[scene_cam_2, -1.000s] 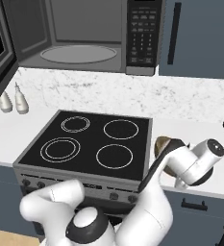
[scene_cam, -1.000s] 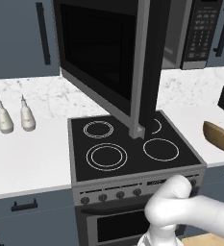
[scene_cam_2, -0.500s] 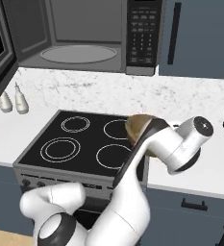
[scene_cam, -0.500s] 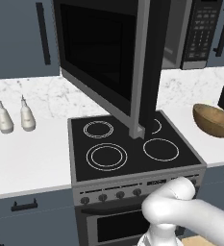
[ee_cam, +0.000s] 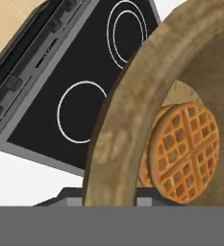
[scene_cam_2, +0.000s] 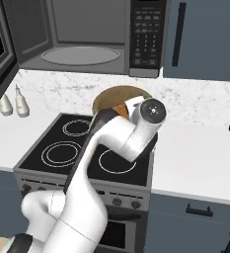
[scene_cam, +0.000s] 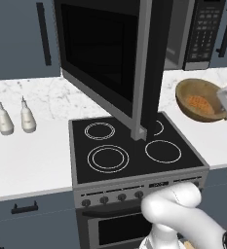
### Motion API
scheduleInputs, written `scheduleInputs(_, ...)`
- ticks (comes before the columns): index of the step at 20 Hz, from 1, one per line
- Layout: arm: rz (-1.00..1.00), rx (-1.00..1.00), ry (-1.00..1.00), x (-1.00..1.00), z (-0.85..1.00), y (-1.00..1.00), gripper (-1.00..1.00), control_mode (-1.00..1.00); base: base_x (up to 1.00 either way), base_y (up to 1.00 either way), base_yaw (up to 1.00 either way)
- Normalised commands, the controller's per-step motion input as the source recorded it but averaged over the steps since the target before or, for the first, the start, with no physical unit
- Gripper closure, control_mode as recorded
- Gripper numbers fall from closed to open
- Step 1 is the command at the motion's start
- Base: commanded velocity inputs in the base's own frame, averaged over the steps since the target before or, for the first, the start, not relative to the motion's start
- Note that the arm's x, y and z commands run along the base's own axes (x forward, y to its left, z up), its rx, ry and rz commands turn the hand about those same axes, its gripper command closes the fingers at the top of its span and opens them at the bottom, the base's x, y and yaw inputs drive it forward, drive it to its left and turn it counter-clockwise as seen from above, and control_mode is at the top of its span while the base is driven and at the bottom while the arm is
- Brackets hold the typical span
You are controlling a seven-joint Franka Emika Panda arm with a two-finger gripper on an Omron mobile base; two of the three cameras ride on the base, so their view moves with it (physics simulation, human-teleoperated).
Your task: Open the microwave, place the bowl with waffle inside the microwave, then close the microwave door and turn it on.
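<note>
While the pincer pinches the bowl rim, waffle inside, the open microwave waits above; next, lift it in.

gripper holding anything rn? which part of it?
Yes: the bowl with the waffle inside, lifted off the counter and tilted. The gripper is shut on its rim, at the wall nearest the hand camera.

You face home kitchen, rendered: black stove with ring burners set in white marble tabletop, microwave mounted above, door swung open, blue-grey cabinets around, two bottles beside stove.
</note>
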Motion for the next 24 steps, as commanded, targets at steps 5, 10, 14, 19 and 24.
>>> scheduleInputs(5, 0.01, -0.18, -0.28, 0.00, 0.94, 1.00, 1.00, -1.00, 0.00, 0.00, 0.00)
scheduleInputs(10, 0.17, 0.00, -0.01, 0.06, 1.00, 0.99, 1.00, -1.00, 0.00, 0.00, 0.00)
scheduleInputs(14, 0.25, -0.01, 0.00, 0.25, 1.00, 0.88, 1.00, -1.00, 0.00, 0.00, 0.00)
scheduleInputs(19, 0.13, -0.11, 0.00, 0.40, 0.95, 0.62, 1.00, -1.00, 0.00, 0.00, 0.00)
scheduleInputs(24, -0.05, -0.18, 0.00, 0.50, 0.50, 0.60, 1.00, -1.00, 0.00, 0.00, 0.00)
